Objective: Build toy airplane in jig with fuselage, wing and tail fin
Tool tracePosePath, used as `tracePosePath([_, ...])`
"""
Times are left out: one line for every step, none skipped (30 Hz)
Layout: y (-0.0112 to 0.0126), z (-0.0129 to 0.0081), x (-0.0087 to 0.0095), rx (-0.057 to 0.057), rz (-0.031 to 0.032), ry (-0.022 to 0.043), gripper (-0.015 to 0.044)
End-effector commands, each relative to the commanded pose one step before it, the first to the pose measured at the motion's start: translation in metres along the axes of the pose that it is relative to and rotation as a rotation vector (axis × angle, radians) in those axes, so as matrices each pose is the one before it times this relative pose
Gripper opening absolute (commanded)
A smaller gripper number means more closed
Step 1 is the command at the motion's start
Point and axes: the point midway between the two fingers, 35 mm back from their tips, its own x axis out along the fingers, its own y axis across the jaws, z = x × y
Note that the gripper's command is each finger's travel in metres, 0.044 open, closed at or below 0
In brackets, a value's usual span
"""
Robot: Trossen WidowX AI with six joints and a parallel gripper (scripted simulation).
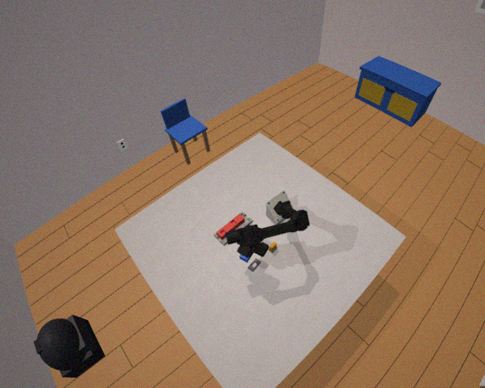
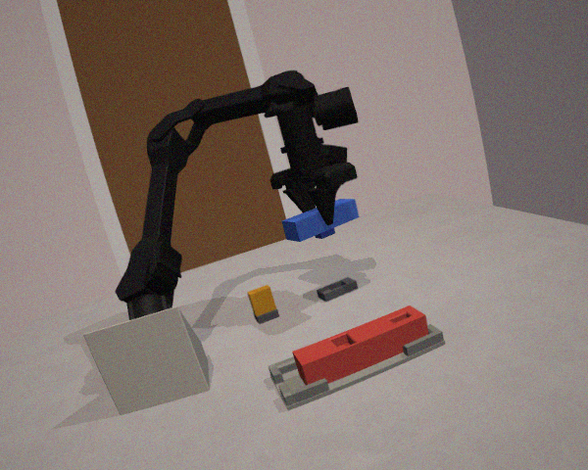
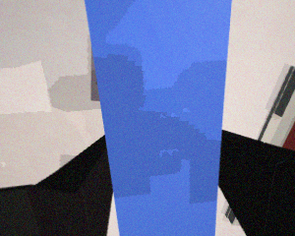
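Note:
My gripper (image 2: 323, 218) (image 1: 247, 251) is shut on the blue wing (image 2: 304, 224) (image 3: 159, 118) (image 1: 244, 257) and holds it level, well above the mat, with its tab pointing down. The wing fills the middle of the wrist view. The red fuselage (image 2: 360, 349) (image 1: 230, 226) lies flat in the grey cradle (image 2: 423, 343) (image 1: 220, 238), its two sockets open on top. The cradle also shows at the right edge of the wrist view (image 3: 285, 98). The orange tail fin (image 2: 261, 301) (image 1: 272, 246) stands upright on a small grey stand between the arm's base and the cradle.
An empty small grey stand (image 2: 337, 289) (image 1: 254, 265) lies on the mat below the wing. The arm's light grey base block (image 2: 142, 358) (image 1: 275, 204) stands left of the cradle. A blue chair (image 1: 183, 127), a blue cabinet (image 1: 395, 90) and a black object (image 1: 65, 346) stand far off.

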Motion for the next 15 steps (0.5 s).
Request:
tracePosePath([-0.01424, -0.00375, 0.00032, -0.0626, -0.00871, -0.00069, 0.0])
tracePosePath([-0.00309, -0.00108, 0.00034, -0.0157, -0.00095, 0.00022, 0.0])
tracePosePath([-0.00306, -0.00116, 0.00035, -0.0157, -0.00092, 0.00024, 0.0])
tracePosePath([-0.00302, -0.00123, 0.00036, -0.0157, -0.00089, 0.00025, 0.0])
tracePosePath([-0.00299, -0.00131, 0.00036, -0.0157, -0.00085, 0.00027, 0.0])
tracePosePath([-0.00295, -0.00138, 0.00037, -0.0157, -0.00082, 0.00028, 0.0])
tracePosePath([-0.00291, -0.00146, 0.00037, -0.0157, -0.00079, 0.00029, 0.0])
tracePosePath([-0.00287, -0.00153, 0.00038, -0.0157, -0.00076, 0.0003, 0.0])
tracePosePath([-0.00283, -0.0016, 0.00039, -0.0157, -0.00072, 0.00031, 0.0])
tracePosePath([-0.00278, -0.00167, 0.00039, -0.0157, -0.00069, 0.00032, 0.0])
tracePosePath([-0.00273, -0.00174, 0.0004, -0.0157, -0.00066, 0.00033, 0.0])
tracePosePath([-0.00269, -0.0018, 0.0004, -0.0157, -0.00062, 0.00033, 0.0])
tracePosePath([-0.00264, -0.00187, 0.00041, -0.0157, -0.00059, 0.00034, 0.0])
tracePosePath([-0.00258, -0.00193, 0.00042, -0.0157, -0.00056, 0.00034, 0.0])
tracePosePath([-0.00253, -0.00199, 0.00042, -0.0157, -0.00052, 0.00034, 0.0])
